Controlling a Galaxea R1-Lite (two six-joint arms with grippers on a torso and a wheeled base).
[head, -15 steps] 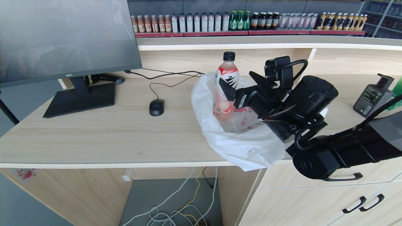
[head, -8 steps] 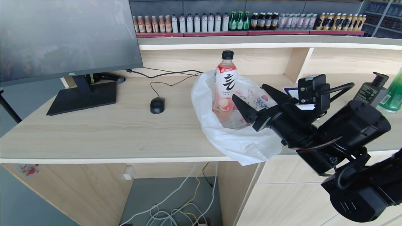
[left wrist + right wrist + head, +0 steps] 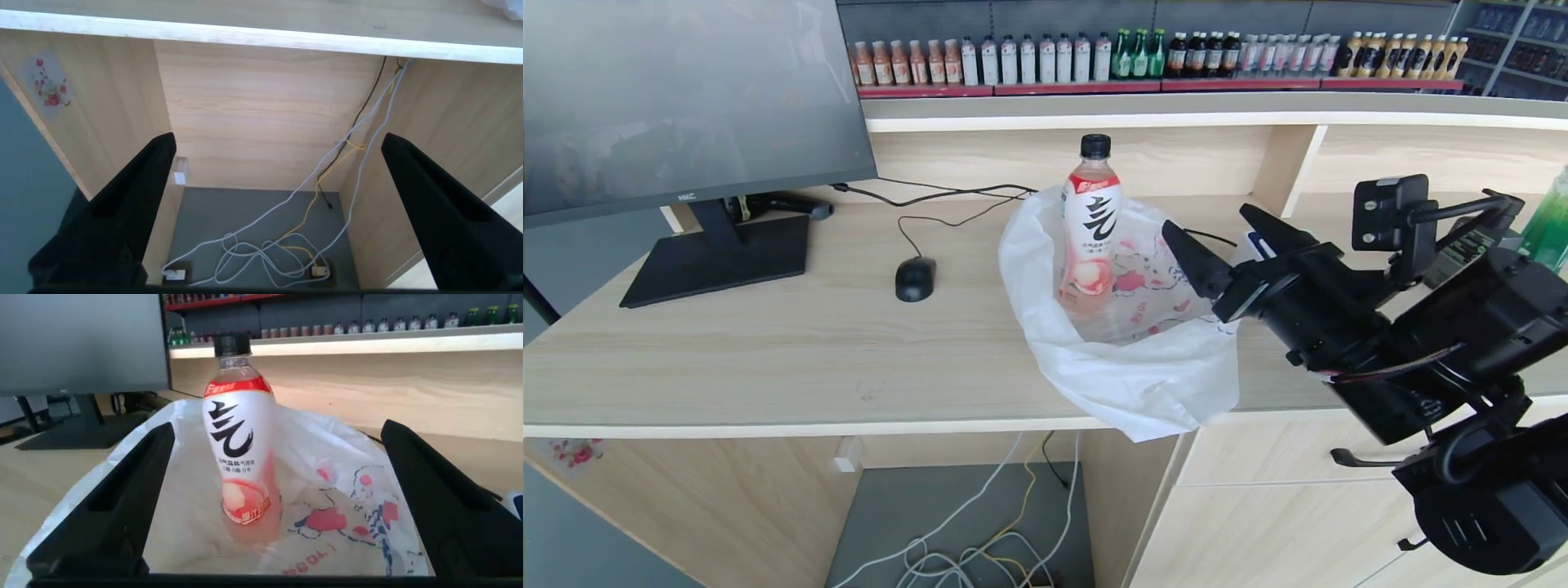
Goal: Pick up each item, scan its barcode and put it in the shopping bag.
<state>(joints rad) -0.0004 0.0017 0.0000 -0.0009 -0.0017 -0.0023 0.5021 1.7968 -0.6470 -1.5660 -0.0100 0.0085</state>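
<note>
The bottle (image 3: 1089,229) is found upright inside the bag (image 3: 1143,384), which lies slumped on the counter (image 3: 768,343) with its mouth pushed wide. The mouth has probably been left spread so that items can be lowered in without snagging. The near edge of the bag is draped over the counter's near edge.

The right gripper (image 3: 1207,219) is held just right of the bag, with its fingers spread and nothing between them. They are pointed left toward the bottle, which is not touched. From this it is judged that the bottle has been released and this item's step is done. The left gripper (image 3: 278,143) is kept low, below the counter, with its fingers also spread and empty. It appears to be parked out of the working arm's way.

A green bottle (image 3: 1553,216) is seen at the far right of the counter, and it is probably yet to be scanned.

The bottle is made of clear plastic with a black cap. It is filled with pale pink liquid and wrapped in a white label bearing bold black strokes and a peach picture. It is held up partly by the bag's folds and could be tipped by a careless knock.
</note>
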